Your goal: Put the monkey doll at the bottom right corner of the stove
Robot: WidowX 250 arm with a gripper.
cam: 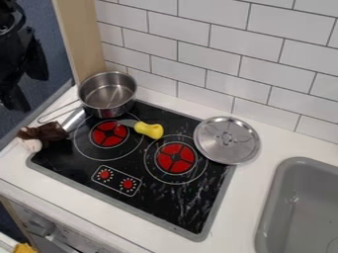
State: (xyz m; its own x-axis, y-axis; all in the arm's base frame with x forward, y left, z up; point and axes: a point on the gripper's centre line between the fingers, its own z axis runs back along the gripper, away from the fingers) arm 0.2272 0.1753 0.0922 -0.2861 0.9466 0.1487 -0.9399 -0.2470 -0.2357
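Observation:
At the upper left, the black gripper hangs in front of the dark blue panel, above and apart from the doll. The brown monkey doll lies at the left edge of the stove, partly over the white counter, with a pale pinkish part at its lower left. The stove's black top has red burners and two red knobs, and its bottom right corner is at the front, left of the sink.
A steel pot stands at the stove's back left, its handle pointing toward the doll. A yellow-handled knife lies between the burners. A metal lid rests over the right edge. The grey sink is at right.

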